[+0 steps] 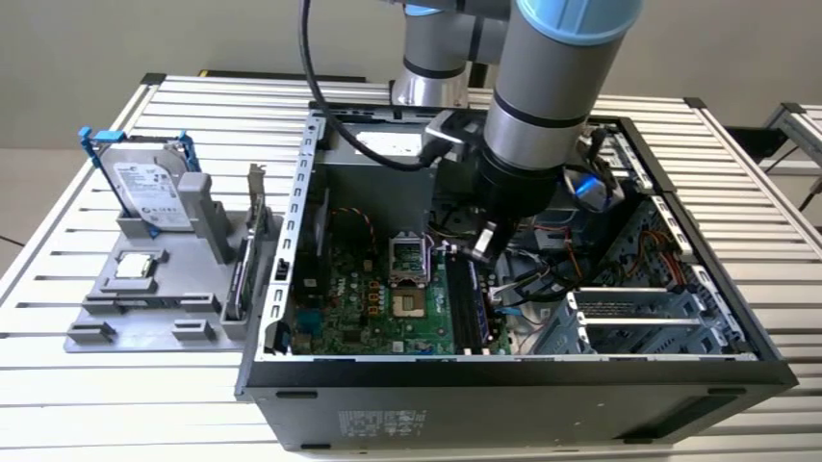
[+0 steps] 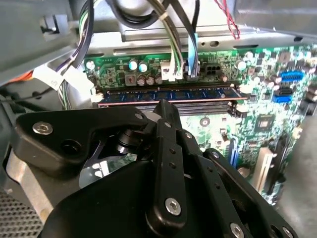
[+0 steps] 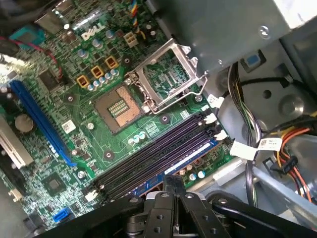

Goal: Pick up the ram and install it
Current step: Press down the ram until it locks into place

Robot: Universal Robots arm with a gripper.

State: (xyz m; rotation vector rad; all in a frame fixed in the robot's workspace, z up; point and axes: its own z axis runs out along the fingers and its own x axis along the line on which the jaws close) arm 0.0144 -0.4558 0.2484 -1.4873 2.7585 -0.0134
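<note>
Already deep inside the computer case (image 1: 308, 289) in the exterior view, the arm (image 1: 552, 115) reached down over the motherboard (image 1: 372, 298), its gripper (image 1: 478, 248) just above the memory slots (image 1: 463, 303) toward the exterior view's right of the open CPU socket (image 1: 404, 260). Outside the case, the hard drive (image 1: 144, 192) stood in the gray fixture (image 1: 141, 298), well apart from the work.

In the second wrist view, the ram (image 2: 166, 92) stood on edge in a slot on the green board, a long blue stick with its row of chips showing, just beyond the gripper (image 2: 162, 106). The black fingers (image 2: 166, 148) were drawn together to a narrow tip with nothing seen between them, close to the stick's upper edge; contact could not be told. A cable bundle (image 2: 178, 44) hung just behind the stick.

In the first wrist view, the gripper (image 3: 172, 184) pointed at the row of dark slots (image 3: 153, 158), whose white end latches (image 3: 212, 119) showed.

Judged from this, the stick might have been only partly seated: uneven pressure could have left one end high or a latch unclosed, and a tip off-centre might have slipped onto the board or snagged the cables.
</note>
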